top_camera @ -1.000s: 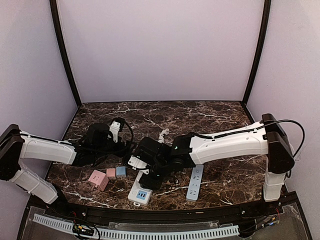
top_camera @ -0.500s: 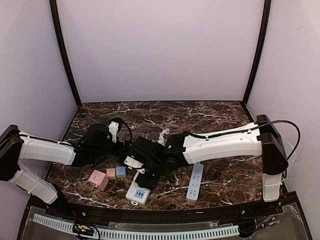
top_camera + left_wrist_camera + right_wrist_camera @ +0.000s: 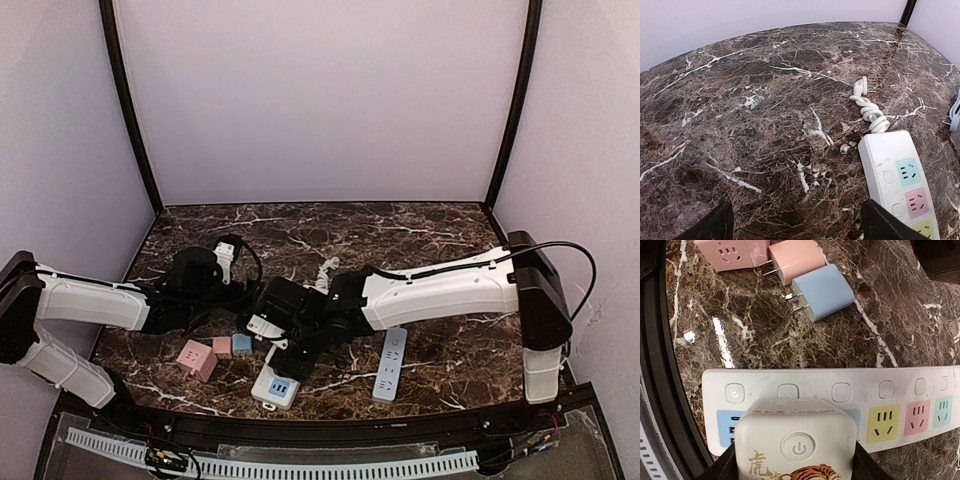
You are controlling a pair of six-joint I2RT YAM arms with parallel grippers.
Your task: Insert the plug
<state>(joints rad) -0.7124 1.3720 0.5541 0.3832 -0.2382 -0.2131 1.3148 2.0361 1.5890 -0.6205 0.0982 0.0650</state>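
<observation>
Seating the white tiger-printed plug (image 3: 796, 435) well looks like a matter of squaring it to the strip first, since it sits at the bottom centre of the right wrist view, clamped between the fingers of the right gripper (image 3: 795, 467), over the white power strip (image 3: 840, 390), between its blue panel (image 3: 724, 422) and its yellow socket (image 3: 883, 423). Its prongs are hidden, so I cannot tell whether they have entered a socket. My judgement is to keep the cube's edges parallel to the row of switches and press straight down without tilting. The strip lies loose on the marble and could slide or tip. The left gripper (image 3: 795, 227), jaws wide apart and holding nothing, hovers above bare table at the bottom of its own view and might steady the far end. By count: one held plug; two power strips, the white one and a grey-blue one (image 3: 390, 365) to its right in the top view; six switches on the white strip; three fully visible sockets; two small chargers, a pink charger (image 3: 795, 260) and a blue charger (image 3: 822, 290); one pink cube socket (image 3: 730, 252) at upper left.
</observation>
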